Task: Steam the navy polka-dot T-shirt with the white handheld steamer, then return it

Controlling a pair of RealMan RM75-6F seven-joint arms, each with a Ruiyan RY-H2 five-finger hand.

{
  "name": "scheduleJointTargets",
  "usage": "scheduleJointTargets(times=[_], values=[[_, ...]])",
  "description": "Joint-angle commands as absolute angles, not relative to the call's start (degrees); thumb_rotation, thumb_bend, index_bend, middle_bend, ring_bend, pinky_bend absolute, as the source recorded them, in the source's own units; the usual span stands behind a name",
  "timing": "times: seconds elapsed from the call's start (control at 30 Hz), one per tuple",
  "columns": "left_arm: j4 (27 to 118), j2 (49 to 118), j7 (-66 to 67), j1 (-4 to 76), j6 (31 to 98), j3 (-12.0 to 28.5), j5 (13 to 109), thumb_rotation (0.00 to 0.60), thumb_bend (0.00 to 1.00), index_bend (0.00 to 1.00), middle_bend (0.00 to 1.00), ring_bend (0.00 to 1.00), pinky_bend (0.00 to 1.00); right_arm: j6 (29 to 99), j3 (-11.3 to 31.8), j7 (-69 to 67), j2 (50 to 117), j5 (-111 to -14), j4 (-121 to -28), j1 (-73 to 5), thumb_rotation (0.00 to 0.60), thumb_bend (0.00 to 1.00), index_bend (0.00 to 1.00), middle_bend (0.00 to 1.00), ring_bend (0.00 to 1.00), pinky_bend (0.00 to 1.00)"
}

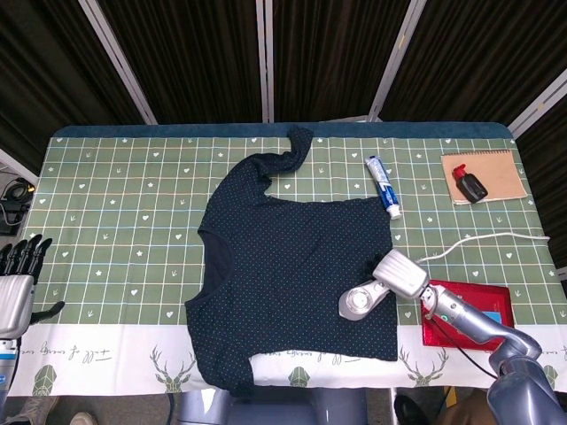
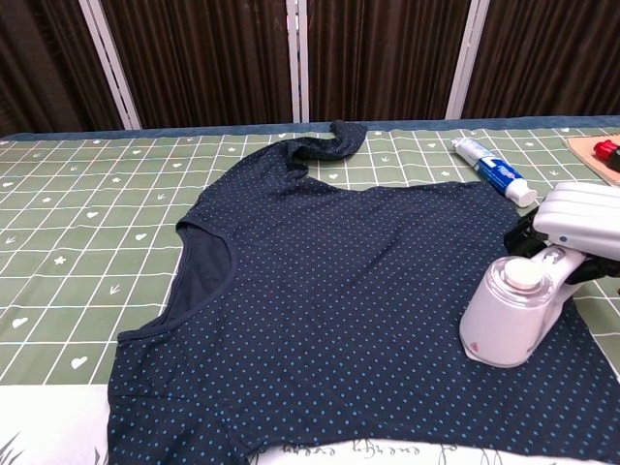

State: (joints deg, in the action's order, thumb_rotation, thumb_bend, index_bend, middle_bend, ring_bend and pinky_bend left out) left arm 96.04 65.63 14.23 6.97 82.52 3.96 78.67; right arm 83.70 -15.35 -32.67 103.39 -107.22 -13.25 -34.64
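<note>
The navy polka-dot T-shirt (image 1: 292, 257) (image 2: 339, 291) lies flat in the middle of the table, one sleeve curled toward the back. My right hand (image 1: 403, 274) (image 2: 586, 228) grips the white handheld steamer (image 1: 359, 303) (image 2: 511, 315), whose head rests on the shirt's right side near the hem. The steamer's white cord (image 1: 483, 239) trails off to the right. At the table's left edge, beside the front corner, my left hand (image 1: 19, 279) is open and holds nothing; the chest view does not show it.
A toothpaste tube (image 1: 383, 186) (image 2: 492, 170) lies just behind the shirt's right edge. A red booklet (image 1: 483, 305) sits under my right forearm. At the back right is a brown notebook (image 1: 496, 173) with a black and red object (image 1: 468, 183) on it.
</note>
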Motion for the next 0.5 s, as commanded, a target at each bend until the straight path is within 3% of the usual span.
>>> scheduleJointTargets(times=[0.03,0.5], values=[[96.07,65.6,14.14,6.95,82.56,3.97,78.68,0.6,0.0,0.0,0.0,0.0,0.0,85.04,-15.67,-32.37,103.88,-107.78,-13.85,-34.98,0.6,1.0,0.81,0.65,0.62,0.89],[96.03,65.35,13.57,6.87,82.72,4.0,78.81,0.6,0.0,0.0,0.0,0.0,0.0,90.84,-18.94,-28.59,104.72,-112.48,-19.08,-36.44,0.6,1.0,0.81,0.65,0.62,0.89]])
